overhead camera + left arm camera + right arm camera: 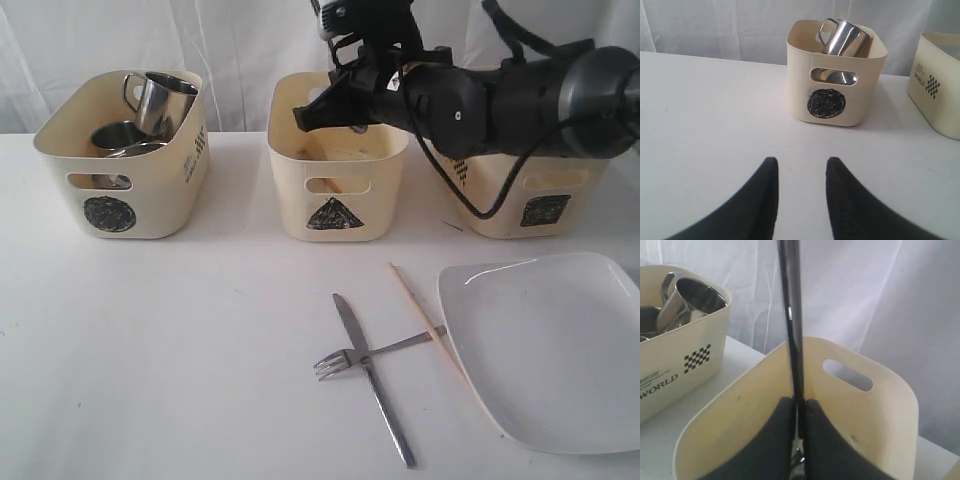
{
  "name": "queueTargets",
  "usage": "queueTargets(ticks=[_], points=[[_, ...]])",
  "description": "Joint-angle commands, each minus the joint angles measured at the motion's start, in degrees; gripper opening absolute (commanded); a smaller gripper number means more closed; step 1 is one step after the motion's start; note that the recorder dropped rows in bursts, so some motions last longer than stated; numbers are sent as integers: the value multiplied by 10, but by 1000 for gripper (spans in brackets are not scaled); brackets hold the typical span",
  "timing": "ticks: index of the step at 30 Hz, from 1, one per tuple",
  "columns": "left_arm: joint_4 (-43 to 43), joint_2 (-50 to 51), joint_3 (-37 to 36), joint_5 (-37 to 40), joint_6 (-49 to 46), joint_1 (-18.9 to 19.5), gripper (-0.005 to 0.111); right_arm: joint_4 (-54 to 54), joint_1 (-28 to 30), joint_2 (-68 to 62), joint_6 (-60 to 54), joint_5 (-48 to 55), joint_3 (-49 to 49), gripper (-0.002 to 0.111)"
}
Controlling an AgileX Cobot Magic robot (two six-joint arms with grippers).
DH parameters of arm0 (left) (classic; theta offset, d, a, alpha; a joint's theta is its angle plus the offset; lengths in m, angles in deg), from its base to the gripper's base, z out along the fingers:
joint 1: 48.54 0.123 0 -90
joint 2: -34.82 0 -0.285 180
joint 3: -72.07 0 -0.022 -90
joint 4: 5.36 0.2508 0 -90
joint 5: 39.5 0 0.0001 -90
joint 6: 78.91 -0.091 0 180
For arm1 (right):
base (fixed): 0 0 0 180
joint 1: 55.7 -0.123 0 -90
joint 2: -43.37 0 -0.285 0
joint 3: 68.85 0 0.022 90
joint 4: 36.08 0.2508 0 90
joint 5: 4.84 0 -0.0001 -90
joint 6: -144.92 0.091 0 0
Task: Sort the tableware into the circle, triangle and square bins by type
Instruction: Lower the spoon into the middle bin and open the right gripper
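My right gripper point(305, 118) point(799, 402) is shut on the thin steel handle of the spoon point(790, 315). The handle stands up between the fingers, over the inside of the triangle bin point(335, 190) point(865, 405). The spoon's bowl end shows just below the fingers. The circle bin point(120, 190) point(835, 95) holds a steel mug point(165, 100) point(842, 37) and more steel ware. On the table lie the knife point(375, 385), the fork point(345, 358), one wooden chopstick point(425, 315) and the white plate point(550, 345). My left gripper point(801, 165) is open over bare table, facing the circle bin.
The square bin point(530, 200) stands at the right, partly behind my right arm. The small white bowl is out of view. The knife and fork lie crossed, and the chopstick rests against the plate's left edge. A white curtain hangs behind the bins.
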Motion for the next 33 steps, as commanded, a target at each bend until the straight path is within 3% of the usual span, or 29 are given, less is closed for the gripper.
queueTargets(ticks=[1,26,33], points=[[-3,-3,-2,0,5,1,38,3,17,-24,-5,-14,23,0],[-3,-3,-2,0,5,1,38,3,30,-107,-5,39,73,0],[-3,-3,-2,0,5,1,38,3,30,-107,-5,51,73,20]])
